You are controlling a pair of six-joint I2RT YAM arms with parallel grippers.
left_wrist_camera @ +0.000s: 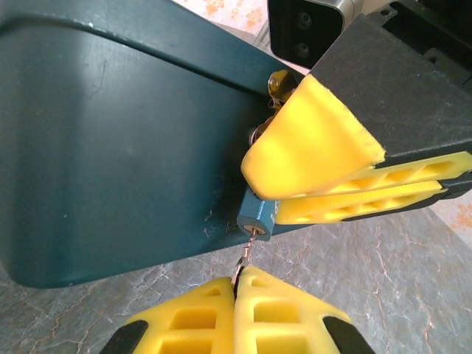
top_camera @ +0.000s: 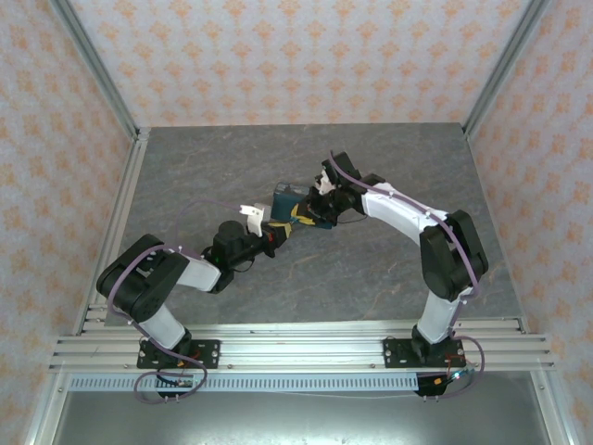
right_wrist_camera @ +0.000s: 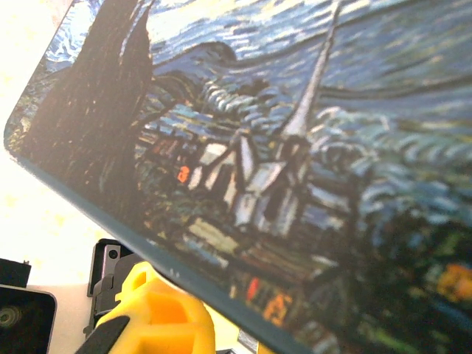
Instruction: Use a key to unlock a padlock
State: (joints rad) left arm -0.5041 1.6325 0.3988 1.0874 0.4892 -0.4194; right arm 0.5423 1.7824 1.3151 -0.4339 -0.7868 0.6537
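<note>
The key is being pinched by the left claw, whose fingers are being pressed together on it. The key's tip is being held against the bottom end of the padlock. The padlock is being clamped by the right claw, right against the side of the tin. The tin is being kept near the middle of the desk, with the left claw to its near left and the right claw to its right.

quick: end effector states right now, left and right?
Left end effector: closed, pinching the key.
Right end effector: closed on the padlock.
</note>
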